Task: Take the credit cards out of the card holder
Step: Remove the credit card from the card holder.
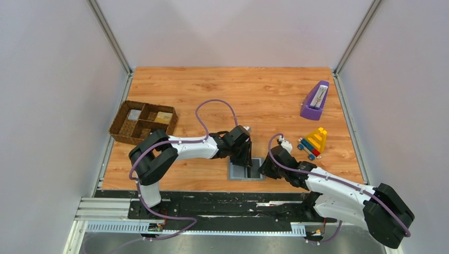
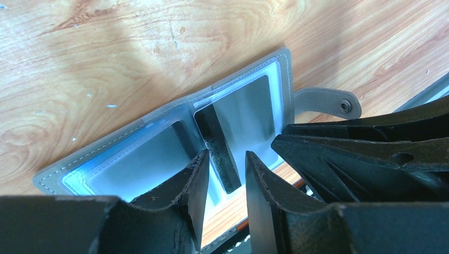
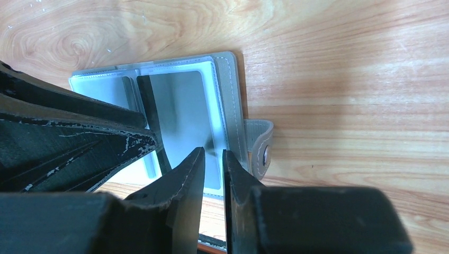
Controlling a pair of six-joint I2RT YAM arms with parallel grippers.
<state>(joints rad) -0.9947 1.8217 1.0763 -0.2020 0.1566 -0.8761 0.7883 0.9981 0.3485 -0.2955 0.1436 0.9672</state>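
The card holder (image 1: 246, 170) lies open near the table's front edge, pale blue-grey inside, with a snap tab on its right. A grey card (image 2: 243, 116) sits in its right pocket and also shows in the right wrist view (image 3: 180, 111). A dark strip (image 2: 219, 148) rises at the fold. My left gripper (image 2: 225, 156) is open over the middle of the holder (image 2: 132, 159), its jaws on either side of that strip's near end. My right gripper (image 3: 213, 153) is narrowly open with nothing between its jaws, tips at the right panel's near edge of the holder (image 3: 233, 95).
A brown woven divided tray (image 1: 119, 129) stands at the left, with a tan card (image 1: 165, 117) and a pale card (image 1: 135, 114) in it. A purple metronome (image 1: 316, 99) and a colourful toy (image 1: 313, 142) stand at the right. The black rail runs just below the holder.
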